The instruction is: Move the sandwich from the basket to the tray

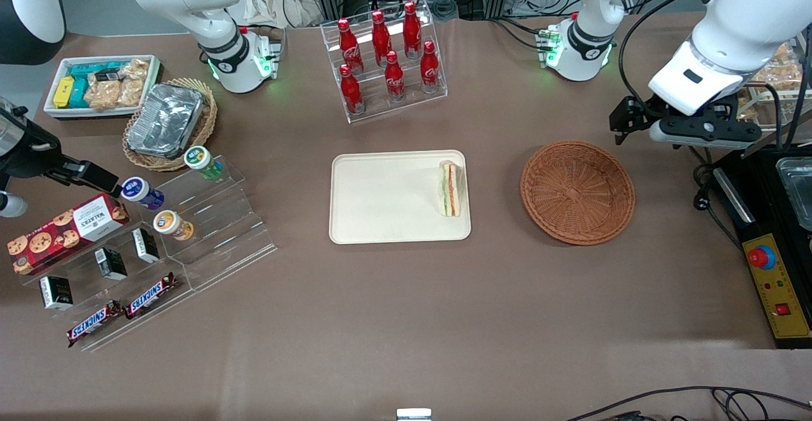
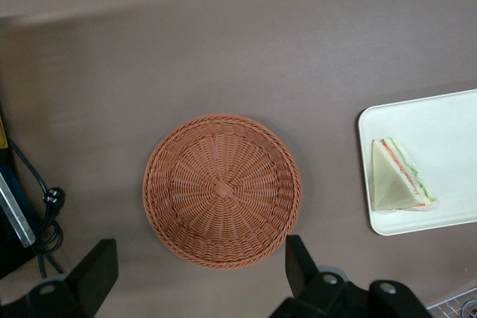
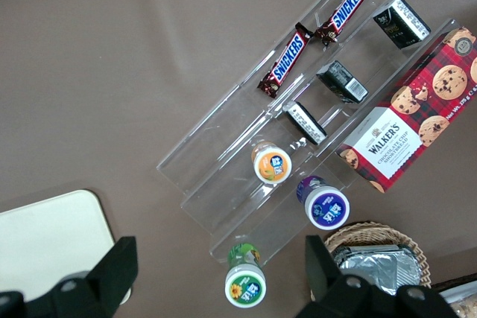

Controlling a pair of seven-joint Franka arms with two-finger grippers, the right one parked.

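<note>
- Brown desk (image 1: pixel 406 319) is cluttered toward the parked arm's end; the middle holds only the task items.
- My read: task looks done. The sandwich (image 1: pixel 450 188) lies on the tray (image 1: pixel 380 205), on its side, close to the tray's short rim that faces the basket (image 1: pixel 577 191).
- Wrist view confirms it: sandwich (image 2: pixel 401 176) sits inside the tray (image 2: pixel 447 124) rim, not overhanging, and the basket (image 2: pixel 222 190) has nothing in it.
- Basket and tray are near each other but apart, bare desk between them.
- Tool (image 2: pixel 201 277) hangs above the desk, over the basket edge on the working arm's side, well clear of the sandwich. Fingers (image 2: pixel 298 258) are spread wide with nothing between them.
- What's left, as I judge it: nothing on the sandwich itself; at most bring the arm home.
- Hard to make out: from the front view the tool (image 1: pixel 698 130) is mostly covered by the arm's own housing, so the spread is only readable from the wrist camera.
- Finger bases are cut off by the wrist frame edge, only their front parts show.
- Can't tell whether the sandwich touches the tray rim or just lies beside it.
- Other stuff, untouched by this job: cola bottle rack (image 1: pixel 387 59), tan basket with foil container (image 1: pixel 166 122), snack bin (image 1: pixel 101 85), acrylic steps with cookies and bars (image 1: pixel 146 250).
</note>
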